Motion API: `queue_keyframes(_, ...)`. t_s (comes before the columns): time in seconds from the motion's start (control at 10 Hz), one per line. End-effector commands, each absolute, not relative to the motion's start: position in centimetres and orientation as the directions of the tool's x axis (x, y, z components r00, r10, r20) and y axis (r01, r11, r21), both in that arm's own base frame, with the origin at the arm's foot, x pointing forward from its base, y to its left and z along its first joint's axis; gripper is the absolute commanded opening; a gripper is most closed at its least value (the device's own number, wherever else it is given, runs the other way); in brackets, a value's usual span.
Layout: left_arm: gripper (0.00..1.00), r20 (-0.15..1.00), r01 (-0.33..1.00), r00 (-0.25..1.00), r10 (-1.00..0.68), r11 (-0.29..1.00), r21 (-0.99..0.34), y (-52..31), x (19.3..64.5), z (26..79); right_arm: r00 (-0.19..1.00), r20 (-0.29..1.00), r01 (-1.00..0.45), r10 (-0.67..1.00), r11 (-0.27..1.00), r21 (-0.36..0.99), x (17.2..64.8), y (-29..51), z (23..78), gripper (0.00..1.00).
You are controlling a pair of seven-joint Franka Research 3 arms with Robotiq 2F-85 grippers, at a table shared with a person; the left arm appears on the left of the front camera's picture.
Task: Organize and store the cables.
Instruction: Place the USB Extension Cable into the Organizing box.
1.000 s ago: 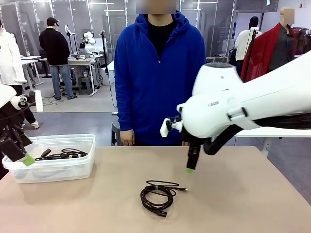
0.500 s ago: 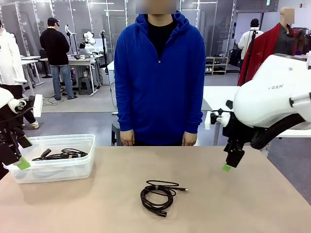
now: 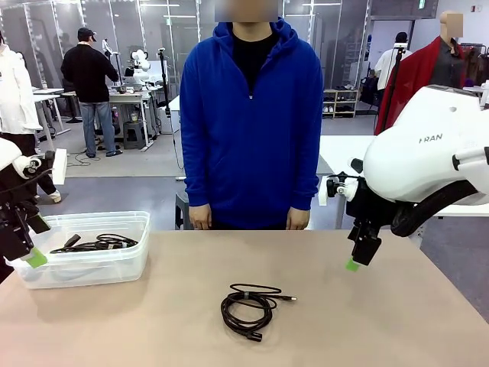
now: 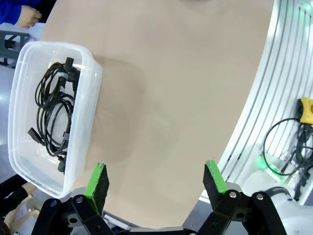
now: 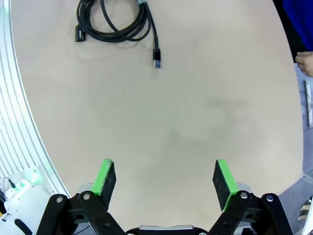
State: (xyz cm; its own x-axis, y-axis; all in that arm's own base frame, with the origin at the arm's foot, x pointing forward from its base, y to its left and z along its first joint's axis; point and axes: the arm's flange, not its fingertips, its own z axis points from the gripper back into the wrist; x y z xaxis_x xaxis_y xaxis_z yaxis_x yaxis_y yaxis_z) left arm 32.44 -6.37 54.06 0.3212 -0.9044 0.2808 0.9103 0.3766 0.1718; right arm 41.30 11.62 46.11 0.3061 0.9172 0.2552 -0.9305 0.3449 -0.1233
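Front view: person [image 3: 252, 122] behind coiled cable [image 3: 248, 307].

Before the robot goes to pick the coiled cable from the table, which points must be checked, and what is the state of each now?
1. Right gripper open and empty: ok.
2. Left gripper open and empty: ok.
3. Coiled cable lies alone on the table, nothing on top: ok.
4. Person's hands are at the far edge, away from the cable: ok.
5. Clear bin has room beside the cables already inside: ok.
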Motion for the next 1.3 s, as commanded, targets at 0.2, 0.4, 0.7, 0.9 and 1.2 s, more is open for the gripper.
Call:
queue_keyframes(0.2, 0.98, 0.281, 0.906, 0.323, -0.904, 0.381, 0.183, -6.3, 32.5, 54.1, 0.411, 0.369, -0.891, 0.833, 0.452, -0.029, 41.2, 6.5, 42.8, 1.0)
queue_keyframes(0.4, 0.98, 0.281, 0.906, 0.323, -0.904, 0.381, 0.183, -6.3, 32.5, 54.1, 0.491, 0.428, -0.851, 0.759, 0.522, 0.05, 40.7, 3.2, 42.3, 1.0)
queue_keyframes(0.7, 1.0, 0.266, 0.934, 0.271, -0.925, 0.32, 0.16, -9.2, 34.8, 54.0, 0.547, 0.512, -0.812, 0.663, 0.57, 0.129, 39.2, -1.1, 43.1, 1.0)
queue_keyframes(0.9, 1.0, 0.257, 0.947, 0.256, -0.932, 0.295, 0.128, -11.2, 37.2, 54.2, 0.565, 0.538, -0.791, 0.626, 0.595, 0.14, 38.4, -2.8, 44.0, 1.0)
queue_keyframes(1.2, 1.0, 0.282, 0.95, 0.245, -0.927, 0.288, 0.121, -13.8, 39.4, 54.0, 0.561, 0.553, -0.784, 0.616, 0.609, 0.116, 37.3, -3.5, 44.9, 1.0)
